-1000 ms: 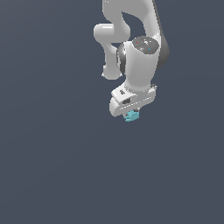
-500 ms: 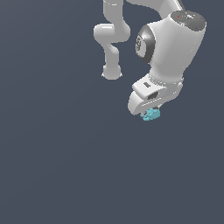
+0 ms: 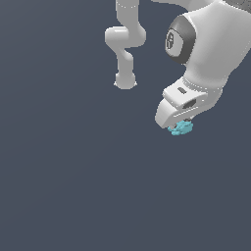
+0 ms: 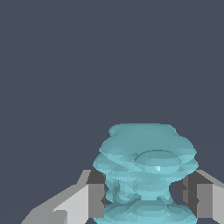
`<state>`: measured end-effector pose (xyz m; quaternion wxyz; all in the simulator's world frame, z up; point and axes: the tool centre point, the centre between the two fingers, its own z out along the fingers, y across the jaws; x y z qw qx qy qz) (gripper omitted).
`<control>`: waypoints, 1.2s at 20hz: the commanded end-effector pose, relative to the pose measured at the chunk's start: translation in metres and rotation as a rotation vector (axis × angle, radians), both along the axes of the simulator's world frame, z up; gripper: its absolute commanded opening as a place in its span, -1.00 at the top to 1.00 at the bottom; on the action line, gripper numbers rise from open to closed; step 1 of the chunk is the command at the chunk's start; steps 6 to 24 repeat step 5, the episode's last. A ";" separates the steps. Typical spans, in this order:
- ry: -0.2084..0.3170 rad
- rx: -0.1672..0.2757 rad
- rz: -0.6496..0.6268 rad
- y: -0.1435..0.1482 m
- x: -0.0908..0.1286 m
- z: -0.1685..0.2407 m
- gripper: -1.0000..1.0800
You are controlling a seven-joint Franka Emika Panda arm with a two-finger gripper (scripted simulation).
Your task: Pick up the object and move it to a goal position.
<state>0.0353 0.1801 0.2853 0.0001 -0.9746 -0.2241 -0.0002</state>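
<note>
The object (image 3: 182, 128) is a small lumpy, ridged turquoise piece that pokes out just below the white hand of the arm in the exterior view. My gripper (image 3: 182, 124) is shut on it, and its fingers are mostly hidden behind the hand's body. In the wrist view the object (image 4: 146, 170) fills the space between the two grey fingers (image 4: 94, 199), which press on its narrow waist from both sides; my gripper (image 4: 146, 197) holds it well above the plain dark floor.
The white arm (image 3: 206, 54) reaches in from the upper part of the exterior view's right, and its base column (image 3: 125, 44) stands at the upper middle. Plain dark grey ground lies all around.
The arm has carried the object toward the exterior view's right over the last second and looms larger in that view. The grip on the object is unchanged.
</note>
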 end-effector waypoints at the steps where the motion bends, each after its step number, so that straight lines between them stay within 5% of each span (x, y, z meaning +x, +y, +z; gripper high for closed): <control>1: 0.000 0.000 0.000 0.003 0.002 0.003 1.00; 24: 0.000 0.000 0.000 0.005 0.004 0.005 1.00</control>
